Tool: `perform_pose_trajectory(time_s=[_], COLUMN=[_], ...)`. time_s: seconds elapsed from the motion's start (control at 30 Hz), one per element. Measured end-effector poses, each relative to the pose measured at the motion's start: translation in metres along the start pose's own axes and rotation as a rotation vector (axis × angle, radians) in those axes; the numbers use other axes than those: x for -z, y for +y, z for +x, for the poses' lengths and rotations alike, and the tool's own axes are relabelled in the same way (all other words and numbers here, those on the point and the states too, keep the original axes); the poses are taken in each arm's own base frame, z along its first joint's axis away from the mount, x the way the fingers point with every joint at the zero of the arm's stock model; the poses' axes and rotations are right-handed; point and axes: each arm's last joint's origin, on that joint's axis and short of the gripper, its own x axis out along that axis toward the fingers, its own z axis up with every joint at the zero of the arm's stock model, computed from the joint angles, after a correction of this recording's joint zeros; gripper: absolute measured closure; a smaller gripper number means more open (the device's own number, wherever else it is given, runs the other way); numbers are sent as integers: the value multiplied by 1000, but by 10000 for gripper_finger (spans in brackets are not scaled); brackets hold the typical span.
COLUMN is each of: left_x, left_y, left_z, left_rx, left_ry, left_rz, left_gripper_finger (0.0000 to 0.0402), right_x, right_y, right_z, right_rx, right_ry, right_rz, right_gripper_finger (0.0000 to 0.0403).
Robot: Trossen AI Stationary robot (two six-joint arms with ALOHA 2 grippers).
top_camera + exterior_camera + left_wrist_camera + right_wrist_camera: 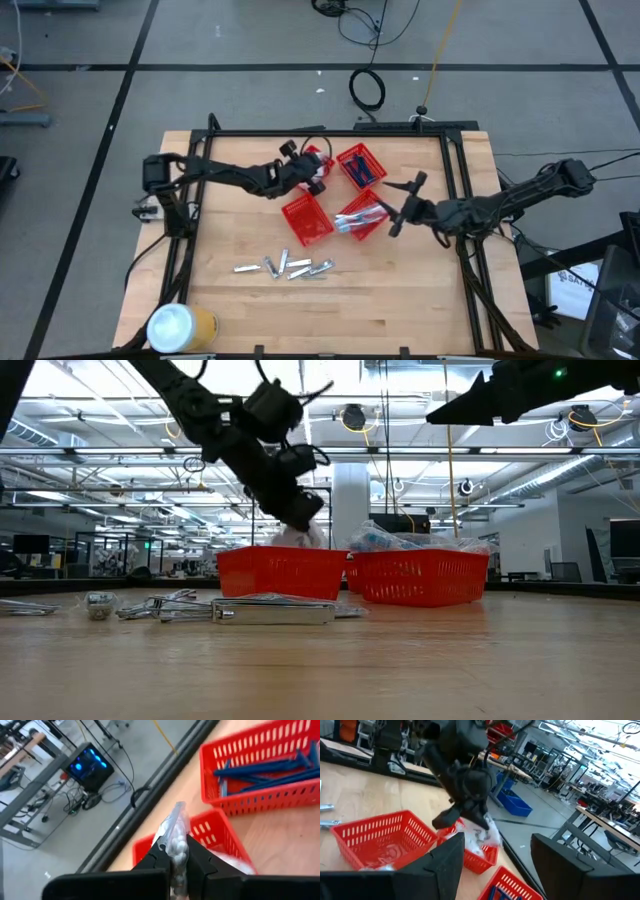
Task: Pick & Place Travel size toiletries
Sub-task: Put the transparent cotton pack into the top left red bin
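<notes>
High view: left gripper (pixel 314 172) hung over the far red basket (pixel 312 160); right gripper (pixel 403 204) sat beside another basket (pixel 362 216), and tubes (pixel 285 267) lay loose on the table (pixel 400 300). Left wrist view: fingers (pixel 192 851) pinched a white sachet (pixel 176 837) above that basket. Right wrist view: fingers (pixel 447 860) spread wide, empty.

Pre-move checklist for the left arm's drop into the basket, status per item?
1. Left gripper grip: shut on a clear sachet of small white pieces. Ok.
2. Position: left gripper over the rear-left red basket, white items already inside. Ok.
3. Exact alignment over that basket's opening: cannot tell.
4. Right gripper out of the way: open, empty, held above the table beside the front-right basket. Ok.
5. Neighbouring basket of blue razors: upright, apart from the drop spot. Ok.
6. Silvery tubes left on the table: still to sort. Ok.
</notes>
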Motion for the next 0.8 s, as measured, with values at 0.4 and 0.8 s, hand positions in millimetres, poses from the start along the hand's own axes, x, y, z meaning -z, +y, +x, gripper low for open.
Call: perform_pose_trajectory(time_s=[0.4, 0.8], left_x=[27, 21], left_y=[-13, -13], left_z=[28, 25], left_rx=[43, 63], left_ry=[91, 44], left_rz=[-41, 32], left_gripper_finger=[381, 346], right_x=[0, 0], right_y=[-2, -2], right_z=[-2, -2], right_rx=[0, 1], right_ry=[-6, -8], right_rz=[5, 8], right_gripper_finger=[190, 191])
